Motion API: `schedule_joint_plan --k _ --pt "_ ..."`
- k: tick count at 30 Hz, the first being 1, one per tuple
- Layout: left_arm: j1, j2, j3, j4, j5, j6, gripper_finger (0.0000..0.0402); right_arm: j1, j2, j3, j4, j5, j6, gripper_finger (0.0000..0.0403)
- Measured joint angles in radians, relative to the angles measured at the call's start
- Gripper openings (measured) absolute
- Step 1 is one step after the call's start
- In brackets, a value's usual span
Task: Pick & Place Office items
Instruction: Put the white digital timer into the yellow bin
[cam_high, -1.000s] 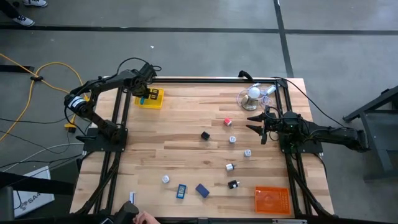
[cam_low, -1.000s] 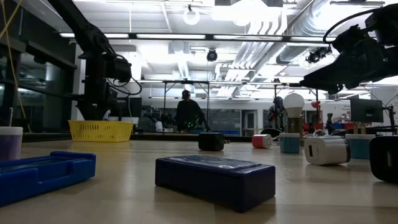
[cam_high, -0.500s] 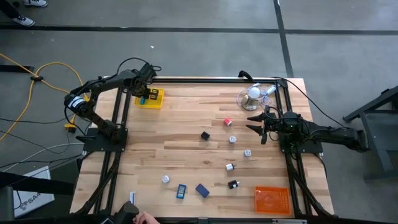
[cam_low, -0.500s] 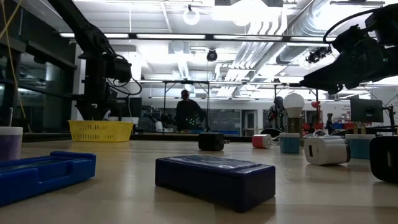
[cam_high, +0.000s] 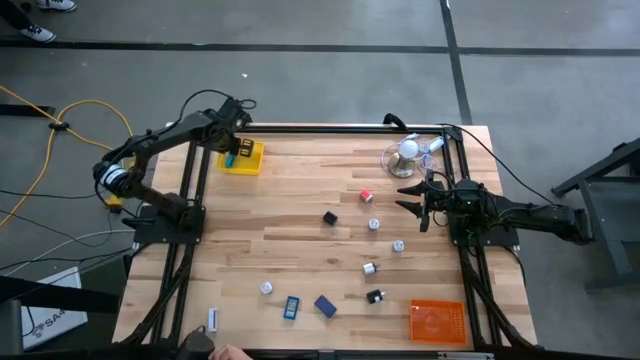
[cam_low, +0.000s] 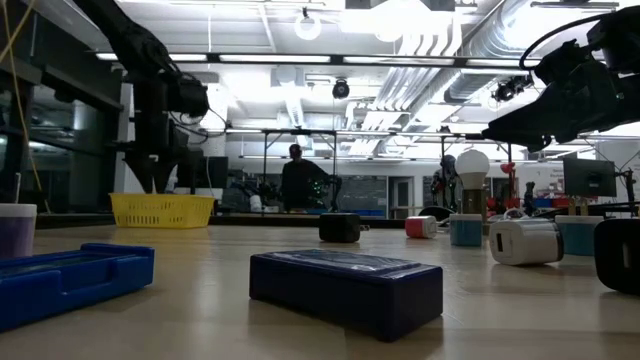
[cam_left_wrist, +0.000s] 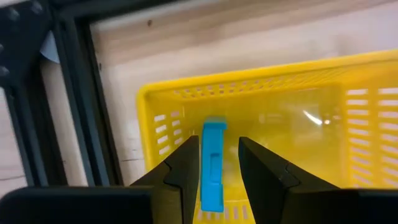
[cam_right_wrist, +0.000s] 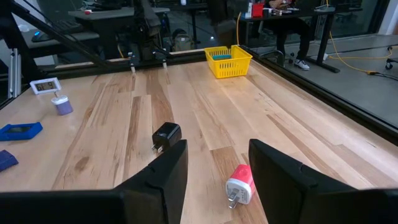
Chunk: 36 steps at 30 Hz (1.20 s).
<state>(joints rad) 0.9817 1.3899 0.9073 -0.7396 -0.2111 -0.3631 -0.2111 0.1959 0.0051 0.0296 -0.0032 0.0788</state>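
The left gripper (cam_left_wrist: 214, 171) hung over the yellow tray (cam_high: 243, 158) at the table's far-left corner, fingers apart — a teal stick (cam_left_wrist: 212, 163) lay inside; the right gripper (cam_high: 413, 197), fingers apart, waited near the right edge.

We see a pale wooden plank counter (cam_high: 300, 200) with a smooth satin grain, a glossy yellow perforated plastic tray (cam_left_wrist: 323, 93) holding a smooth bright-blue plastic stick (cam_left_wrist: 212, 163), and matt black plastic fingers (cam_left_wrist: 264, 171) beside it.
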Motion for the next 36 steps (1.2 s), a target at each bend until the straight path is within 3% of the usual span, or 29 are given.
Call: schedule_joint_plan --k 6,14,23,36 --pt "-0.015 -0.105 0.0 -0.011 0.019 0.004 0.0107 0.0 0.0 0.0 0.0 0.0 0.0 0.0158" --pt "-0.119 -0.177 0.0 -0.047 0.033 -0.001 0.0107 0.0 0.0 0.0 0.0 0.0 0.0 0.0158" --pt "-0.3 -0.177 0.0 -0.045 0.088 -0.005 0.0107 0.0 0.0 0.0 0.0 0.0 0.0 0.0158" --pt "-0.576 -0.203 0.0 -0.051 0.082 -0.116 0.0107 0.0 0.0 0.0 0.0 0.0 0.0 0.0158"
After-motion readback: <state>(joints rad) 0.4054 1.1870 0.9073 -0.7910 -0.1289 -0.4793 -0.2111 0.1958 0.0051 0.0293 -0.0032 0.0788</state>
